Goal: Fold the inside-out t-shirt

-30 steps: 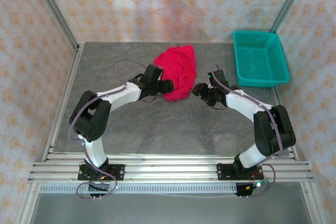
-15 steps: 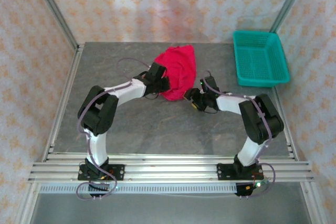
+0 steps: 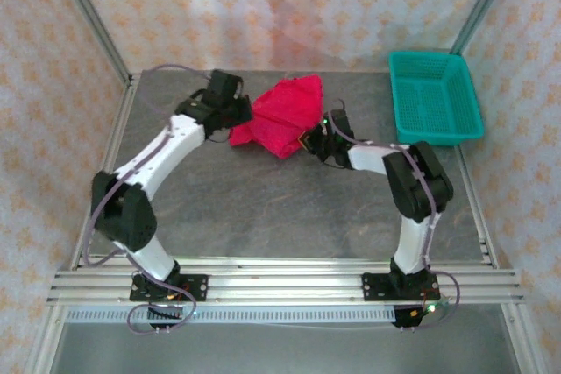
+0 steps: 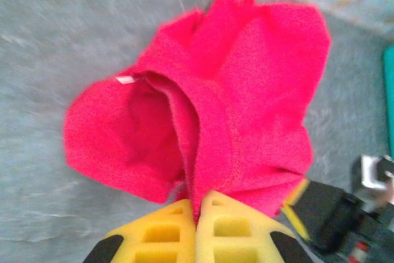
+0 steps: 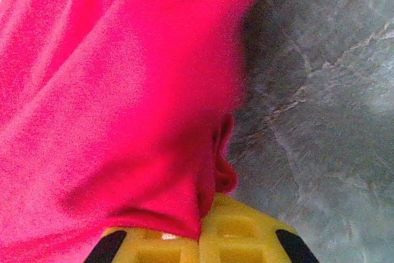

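Left of the basket (image 3: 438, 138), the bunched t-shirt (image 3: 285, 111) stretches lengthwise toward the basket's far end. The left gripper (image 4: 197, 210) and right gripper (image 5: 200, 223) each clench one of its edges.

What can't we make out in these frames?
Top view: the t-shirt is a bunched lump; sleeves and neck are too small to tell apart.
Right wrist view: blurred cloth drapes over the right hand, hiding how much is pinched.
Left wrist view: the left hand is cut off by the bottom edge, the basket by the right edge; the print on the tag is too small to read.
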Controlling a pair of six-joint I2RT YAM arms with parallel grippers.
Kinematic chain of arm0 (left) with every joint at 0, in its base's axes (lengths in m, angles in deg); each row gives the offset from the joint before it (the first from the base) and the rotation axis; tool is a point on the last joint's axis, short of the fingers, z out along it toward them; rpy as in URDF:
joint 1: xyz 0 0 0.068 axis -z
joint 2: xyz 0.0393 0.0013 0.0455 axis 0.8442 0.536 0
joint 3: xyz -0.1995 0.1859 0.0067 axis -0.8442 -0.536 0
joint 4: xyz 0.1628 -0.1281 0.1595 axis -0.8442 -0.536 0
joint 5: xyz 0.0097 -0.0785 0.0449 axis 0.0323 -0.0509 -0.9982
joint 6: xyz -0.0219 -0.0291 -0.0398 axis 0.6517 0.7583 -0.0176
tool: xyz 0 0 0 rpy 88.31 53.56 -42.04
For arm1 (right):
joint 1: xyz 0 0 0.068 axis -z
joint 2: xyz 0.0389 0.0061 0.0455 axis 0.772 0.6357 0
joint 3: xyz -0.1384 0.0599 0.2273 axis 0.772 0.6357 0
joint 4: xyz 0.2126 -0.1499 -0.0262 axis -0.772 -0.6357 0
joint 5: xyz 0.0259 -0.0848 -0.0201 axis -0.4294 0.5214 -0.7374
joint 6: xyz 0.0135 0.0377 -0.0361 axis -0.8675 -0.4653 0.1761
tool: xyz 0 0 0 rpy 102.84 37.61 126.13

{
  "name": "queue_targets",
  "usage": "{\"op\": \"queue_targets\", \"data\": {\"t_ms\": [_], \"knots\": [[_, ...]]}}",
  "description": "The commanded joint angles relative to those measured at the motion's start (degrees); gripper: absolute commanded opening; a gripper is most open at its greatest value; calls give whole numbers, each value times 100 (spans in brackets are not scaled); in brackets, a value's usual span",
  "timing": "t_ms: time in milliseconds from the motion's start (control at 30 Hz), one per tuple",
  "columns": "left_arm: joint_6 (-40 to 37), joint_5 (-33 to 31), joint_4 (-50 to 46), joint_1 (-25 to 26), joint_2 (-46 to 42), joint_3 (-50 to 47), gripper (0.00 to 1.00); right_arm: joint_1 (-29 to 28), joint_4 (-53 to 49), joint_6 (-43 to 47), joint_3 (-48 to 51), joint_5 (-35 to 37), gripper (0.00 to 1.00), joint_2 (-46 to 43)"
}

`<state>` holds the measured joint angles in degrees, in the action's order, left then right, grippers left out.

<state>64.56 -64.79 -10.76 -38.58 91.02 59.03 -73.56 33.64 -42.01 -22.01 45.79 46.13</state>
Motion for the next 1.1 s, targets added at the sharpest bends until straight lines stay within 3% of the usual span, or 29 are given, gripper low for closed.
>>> {"op": "queue_targets", "data": {"t_ms": [0,100,233,333,500,667,767,867,900,967,1000,1033,1067], "knots": [[-457,-421,-993,-162,-755,436,0,219,-2068,1202,-765,399,0,-1525],[-652,-674,-1283,-237,-1344,712,0,239,-3638,2022,-1488,759,0,-2416],[-835,-1205,-1492,-248,-2179,975,0,249,-4857,2470,-2185,1163,0,-3316],[-932,-1420,-1579,-248,-2697,1217,0,267,-5196,2467,-2454,1243,0,-3889],[-956,-1012,-1546,-248,-2998,1616,0,272,-4936,2088,-2550,767,0,-4310],[-969,-744,-1431,-248,-2512,1505,0,272,-4601,1899,-2606,506,0,-3685],[-1101,-954,-1339,-313,-1914,1219,0,268,-4352,1868,-2673,550,0,-2732],[-1002,-893,-1217,-797,-930,1067,0,276,-4301,1911,-3301,707,0,-1365],[-933,-764,-1247,-1004,-508,1185,0,286,-4501,2021,-3763,890,10,-852],[-842,-581,-1620,-1291,402,1732,0,303,-5117,2270,-4810,1197,46,46],[-849,-475,-1812,-1387,816,2031,6,314,-5555,2392,-5344,1369,61,457],[-850,-458,-2018,-1433,1146,2314,31,301,-5981,2490,-5884,1512,67,791],[-858,-484,-2147,-1443,1319,2440,48,294,-6258,2559,-6182,1577,70,980]]}}
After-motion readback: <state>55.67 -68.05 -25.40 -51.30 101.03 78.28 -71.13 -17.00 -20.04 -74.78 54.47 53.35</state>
